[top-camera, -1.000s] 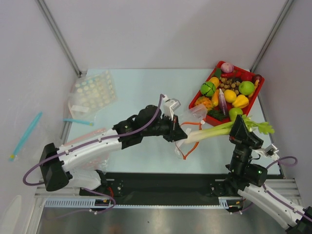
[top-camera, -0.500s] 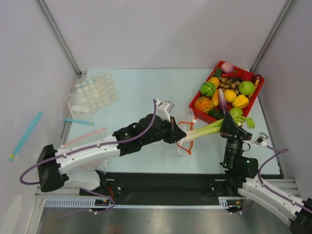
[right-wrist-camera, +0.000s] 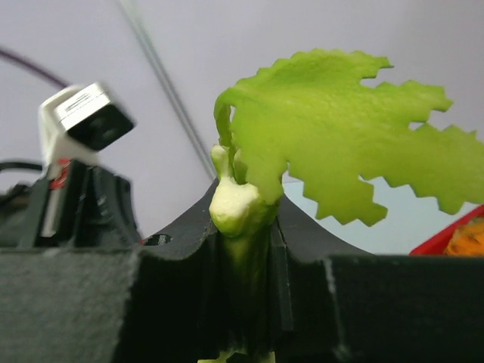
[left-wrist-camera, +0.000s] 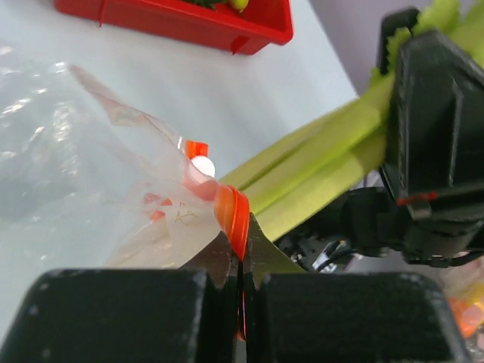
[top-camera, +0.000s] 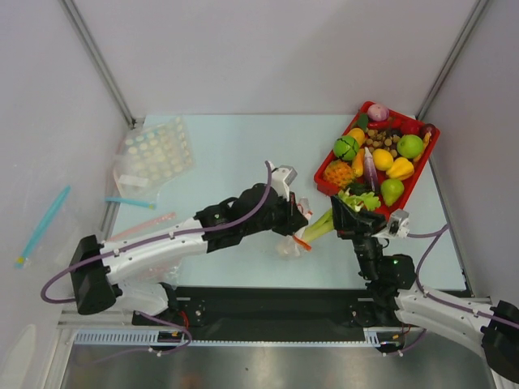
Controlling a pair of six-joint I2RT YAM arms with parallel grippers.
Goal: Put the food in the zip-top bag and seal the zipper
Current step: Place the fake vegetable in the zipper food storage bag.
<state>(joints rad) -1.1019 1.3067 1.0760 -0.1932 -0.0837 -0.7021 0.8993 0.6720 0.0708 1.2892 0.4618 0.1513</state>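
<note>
the right tool (top-camera: 350,212) is clenched around the celery (top-camera: 323,224) at its leafy end. the stalk's long axis slants down and left from there, pale tip aimed at the bag (left-wrist-camera: 91,151). the left tool (left-wrist-camera: 242,265) pinches the red-orange zipper (left-wrist-camera: 233,215), holding the mouth up off the counter (top-camera: 219,154). the tip sits right at that mouth; i can't tell if it's inside. only 1 arm, the right, can push along that line.

one celery (top-camera: 319,226), one orange-strip bag (top-camera: 289,244), one tray (top-camera: 324,163)
</note>
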